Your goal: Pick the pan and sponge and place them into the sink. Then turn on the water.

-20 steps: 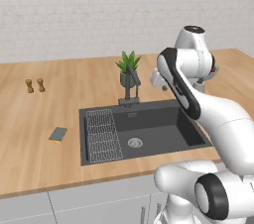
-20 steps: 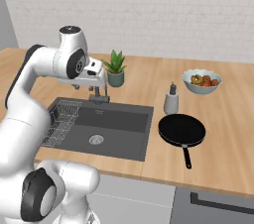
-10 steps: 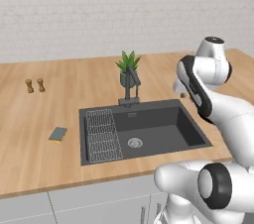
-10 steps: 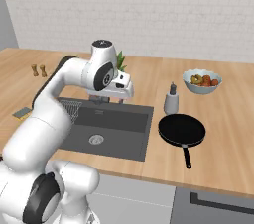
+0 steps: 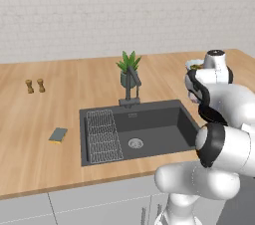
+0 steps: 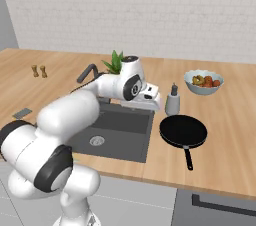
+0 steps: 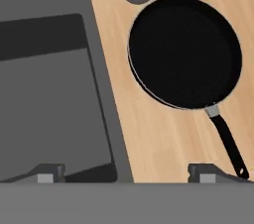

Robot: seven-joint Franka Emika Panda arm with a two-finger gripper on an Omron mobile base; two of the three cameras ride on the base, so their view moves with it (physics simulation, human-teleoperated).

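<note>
Wooden surface (image 5: 45, 114), largest element, carrying all items. Arm now swung away from the faucet (image 5: 130, 85) toward the right end of the surface, unlike a second ago, when poised over the basin; base unmoved. Reads as the start of the pan pick-up, nothing yet transferred.

Sink (image 6: 131, 139): dark recessed basin, holding only a wire grid rack (image 5: 103, 135) at its left end and a round steel drain (image 5: 135, 143); no water running at the spout.

Frying pan (image 6: 183, 132): black, empty, flat on the surface just right of the sink, handle toward the front edge; in the hand view (image 7: 184, 52), close beside the basin's rim.

End effector (image 7: 129, 172): finger tips (image 7: 48, 173) spread wide, about as wide as a second ago, hovering above the sink's right edge, pinching nothing, apart from the pan.

Bowl (image 6: 203, 82): white, filled with fruit, behind the pan.

Potted plant (image 5: 128, 68): behind the faucet.

Grey dispenser bottle (image 6: 173, 101): behind the pan, right of the sink's back corner.

Sponge (image 5: 58, 135): grey-teal over yellow, on the surface left of the sink, untouched.

Two brown shakers (image 5: 35, 86): far left.
</note>
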